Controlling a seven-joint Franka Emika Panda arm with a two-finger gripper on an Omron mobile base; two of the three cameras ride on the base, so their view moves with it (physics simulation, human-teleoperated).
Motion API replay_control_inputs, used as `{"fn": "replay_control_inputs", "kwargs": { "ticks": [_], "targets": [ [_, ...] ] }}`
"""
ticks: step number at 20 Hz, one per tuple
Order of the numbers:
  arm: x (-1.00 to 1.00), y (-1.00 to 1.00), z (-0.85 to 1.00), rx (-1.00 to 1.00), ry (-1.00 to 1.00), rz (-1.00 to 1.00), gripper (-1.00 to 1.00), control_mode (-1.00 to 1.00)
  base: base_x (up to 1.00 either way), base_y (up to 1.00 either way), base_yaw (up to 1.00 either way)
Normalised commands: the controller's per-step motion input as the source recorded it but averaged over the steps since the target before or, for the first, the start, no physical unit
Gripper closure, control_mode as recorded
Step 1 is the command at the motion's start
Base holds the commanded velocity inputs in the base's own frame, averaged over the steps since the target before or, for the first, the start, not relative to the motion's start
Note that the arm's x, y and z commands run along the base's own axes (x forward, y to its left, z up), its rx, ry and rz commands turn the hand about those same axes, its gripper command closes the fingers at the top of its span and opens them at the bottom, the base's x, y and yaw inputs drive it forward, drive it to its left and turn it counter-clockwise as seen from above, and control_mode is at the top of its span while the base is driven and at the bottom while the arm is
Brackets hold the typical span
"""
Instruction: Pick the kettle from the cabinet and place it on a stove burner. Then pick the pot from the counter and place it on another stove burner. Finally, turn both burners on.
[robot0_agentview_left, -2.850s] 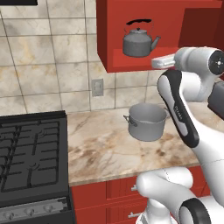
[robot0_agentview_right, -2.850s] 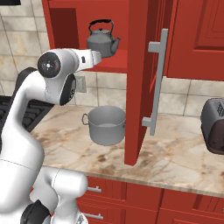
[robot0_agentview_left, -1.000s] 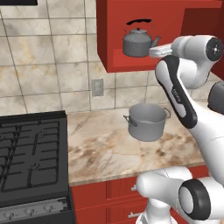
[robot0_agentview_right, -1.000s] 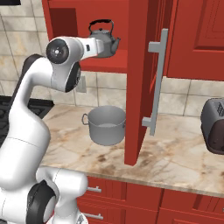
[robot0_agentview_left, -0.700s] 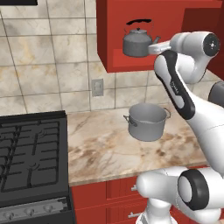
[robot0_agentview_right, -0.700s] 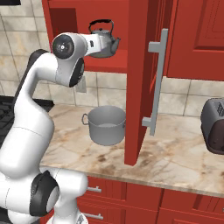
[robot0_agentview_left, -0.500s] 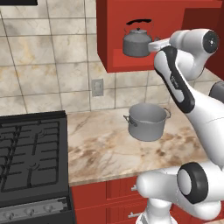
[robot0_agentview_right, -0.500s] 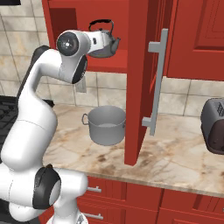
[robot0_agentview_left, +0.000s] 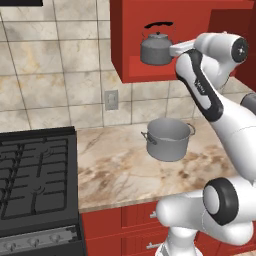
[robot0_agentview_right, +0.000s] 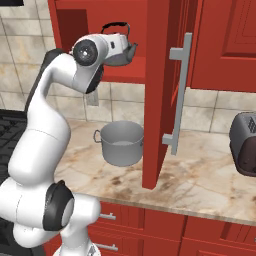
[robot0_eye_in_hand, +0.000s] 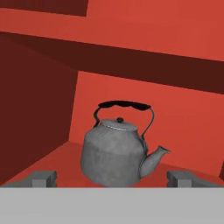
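The kettle (robot0_eye_in_hand: 114, 154), grey with a black arched handle, stands upright on the shelf of the red cabinet (robot0_eye_in_hand: 39, 109), spout to the right in the hand view. My gripper (robot0_eye_in_hand: 113, 179) is open just in front of it, a finger tip (robot0_eye_in_hand: 43, 178) low on each side and nothing held. In the left base view the gripper (robot0_agentview_left: 173, 49) is level with the kettle (robot0_agentview_left: 156, 48) at the front of the cabinet (robot0_agentview_left: 125, 40). The pot (robot0_agentview_left: 167, 139) sits on the counter (robot0_agentview_left: 115, 170) below. The burners (robot0_agentview_left: 30, 175) lie on the black cooktop at left.
The cabinet's open red door (robot0_agentview_right: 160, 100) with its silver handle hangs over the counter (robot0_agentview_right: 200, 185) just right of the pot (robot0_agentview_right: 121, 142). A dark boxy appliance (robot0_agentview_right: 245, 145) stands at far right. A silver knob panel (robot0_agentview_left: 35, 243) fronts the cooktop.
The hand has risen and reached leftward into the cabinet opening, closing in on the kettle. Its jaws stay open. Kettle and pot have not moved.
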Motion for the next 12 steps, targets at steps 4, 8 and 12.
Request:
{"fn": "replay_control_inputs", "kwargs": {
  "ticks": [4,8,12],
  "targets": [
    [0.05,-0.16,0.00,0.00,-0.08,0.08,-1.00,-1.00,0.00,0.00,0.00],
    [0.05,-0.15,0.00,0.00,-0.03,0.07,-1.00,-1.00,0.00,0.00,0.00],
    [0.04,-0.18,0.00,0.00,0.00,0.08,-1.00,-1.00,0.00,0.00,0.00]
  ]
}}
